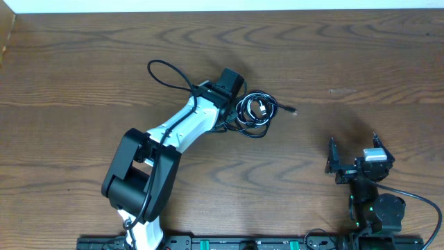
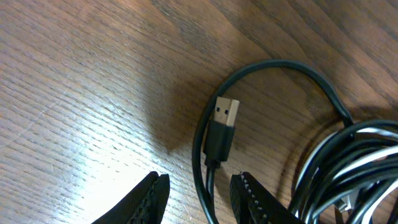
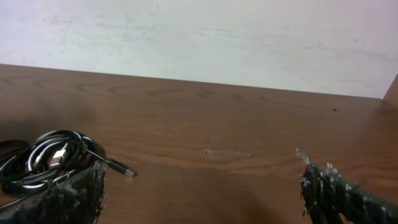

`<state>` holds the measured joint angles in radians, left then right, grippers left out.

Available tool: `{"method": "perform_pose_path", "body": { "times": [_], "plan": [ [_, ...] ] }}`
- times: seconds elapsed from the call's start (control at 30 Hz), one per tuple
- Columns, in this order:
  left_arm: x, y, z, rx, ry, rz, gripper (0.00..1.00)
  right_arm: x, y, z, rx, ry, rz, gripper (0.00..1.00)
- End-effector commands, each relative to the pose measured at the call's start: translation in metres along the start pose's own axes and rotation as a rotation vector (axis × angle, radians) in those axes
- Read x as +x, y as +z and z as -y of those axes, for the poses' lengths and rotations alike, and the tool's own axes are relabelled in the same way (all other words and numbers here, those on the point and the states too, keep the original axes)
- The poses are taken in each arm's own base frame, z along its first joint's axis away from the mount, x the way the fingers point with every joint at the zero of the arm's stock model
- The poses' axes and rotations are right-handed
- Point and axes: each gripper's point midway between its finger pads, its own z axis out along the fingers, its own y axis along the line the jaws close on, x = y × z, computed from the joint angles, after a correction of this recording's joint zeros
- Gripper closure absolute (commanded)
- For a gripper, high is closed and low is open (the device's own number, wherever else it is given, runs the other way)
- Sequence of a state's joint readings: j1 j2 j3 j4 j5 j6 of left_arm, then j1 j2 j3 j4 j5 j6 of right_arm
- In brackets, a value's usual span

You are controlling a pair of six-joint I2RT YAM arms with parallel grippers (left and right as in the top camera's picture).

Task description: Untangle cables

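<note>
- Cables (image 1: pixel 253 111): a small flat coil of black cords with one white/silver cord (image 2: pixel 376 132) wound in. It lies near the middle of the wooden table (image 1: pixel 333 48), just beside the tip of the left arm.
- USB plug (image 2: pixel 225 115): a flat metal end on a black sleeve. In the left wrist view its long axis runs nearly upright, tilted slightly right, with the metal opening pointing away from the fingers.
- Black cord (image 2: pixel 208 190): runs from the sleeve straight back between the two fingers.
- Small plug (image 1: pixel 292 110): a loose end pointing out of the coil toward the right arm's side.
- Left gripper (image 2: pixel 201 178): partly spread, one finger on each side of the cord, neither visibly pressing it.
- Right gripper (image 3: pixel 200 180): spread wide, holding nothing, well apart from the coil.
</note>
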<state>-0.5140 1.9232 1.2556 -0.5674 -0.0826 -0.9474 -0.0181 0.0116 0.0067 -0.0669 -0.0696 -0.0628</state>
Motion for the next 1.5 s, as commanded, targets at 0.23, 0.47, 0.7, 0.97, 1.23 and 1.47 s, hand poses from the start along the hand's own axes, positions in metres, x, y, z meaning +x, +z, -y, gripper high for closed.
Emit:
{"method": "perform_pose_path", "body": {
  "times": [0.23,0.47,0.7,0.97,1.23,1.47],
  "plan": [
    [0.002,0.003,0.003,-0.040,0.025,0.066,0.62,0.000,0.000,0.000,0.003,-0.010,0.001,0.01],
    [0.004,0.003,0.004,-0.044,0.033,0.069,0.62,0.000,0.000,0.000,0.003,-0.010,0.001,0.01],
    [0.011,0.020,-0.001,-0.078,0.038,0.048,0.62,0.000,0.000,0.000,0.003,-0.010,0.001,0.01],
    [0.013,0.028,-0.002,-0.085,0.006,0.046,0.62,0.000,0.000,0.000,0.003,-0.010,0.001,0.01],
    [0.012,0.028,0.000,-0.078,0.004,0.050,0.89,0.000,0.000,0.000,0.003,-0.010,0.001,0.01],
    [0.009,0.027,0.005,-0.057,0.001,0.061,0.89,0.000,0.000,0.000,0.003,-0.010,0.001,0.01]
  ]
}}
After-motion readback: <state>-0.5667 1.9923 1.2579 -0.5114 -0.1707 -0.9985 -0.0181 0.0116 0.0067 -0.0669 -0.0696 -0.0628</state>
